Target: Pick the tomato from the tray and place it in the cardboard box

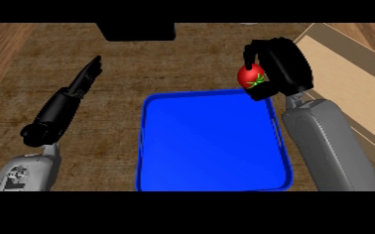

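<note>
Carrying stage, by judgement: the tomato (251,76) is out of the blue tray (212,178) and held by the right hand (282,67), above the tray's far right corner, not yet over the cardboard box (344,74).

Right hand: fingers and thumb curled round the tomato, its red side and green calyx showing toward the view's left. Grey forearm rises from the lower right edge, along the tray's right rim.

Left hand (84,79): fingers straight and together, pointing up and away, resting at the view's left over the wooden table (183,67); holds nothing.

Cardboard box: at the right edge, only partly in view, just beside the right hand.

Next move calls for a shift to the right until the tomato is above the box's opening, then lowering and uncurling the fingers.
</note>
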